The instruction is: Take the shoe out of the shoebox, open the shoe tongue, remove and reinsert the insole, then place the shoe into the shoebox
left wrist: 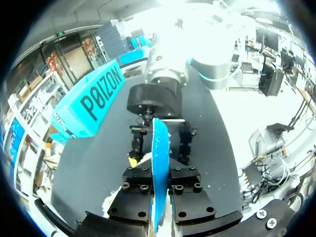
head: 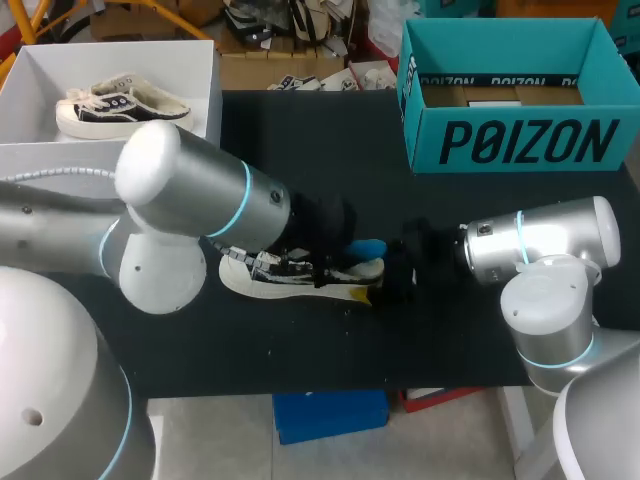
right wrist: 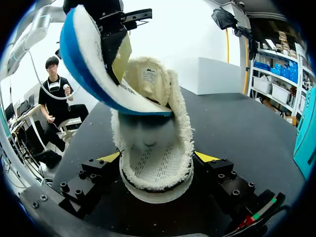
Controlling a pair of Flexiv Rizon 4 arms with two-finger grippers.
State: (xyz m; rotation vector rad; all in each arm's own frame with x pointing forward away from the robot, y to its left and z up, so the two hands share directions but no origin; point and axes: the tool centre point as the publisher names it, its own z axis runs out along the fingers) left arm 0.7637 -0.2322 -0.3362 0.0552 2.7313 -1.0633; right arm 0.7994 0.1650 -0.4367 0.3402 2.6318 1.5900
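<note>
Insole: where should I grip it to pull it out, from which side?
Pinch the insole at its raised heel end, across its flat faces, from above the shoe: that end arches clear of the opening; the toe end is tucked under the tongue.

The shoe (head: pixel 300 275) lies mid-table, insole (head: pixel 366 247) poking up at its heel — my right gripper (head: pixel 388 280) at its three o'clock.

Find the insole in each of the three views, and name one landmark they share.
Head view: insole mid-table, blue, over one end of the shoe.
Left wrist view: insole edge-on, clamped in the left gripper.
Right wrist view: insole curled over the shoe that the right gripper holds.
Shared landmark: the teal box.
</note>
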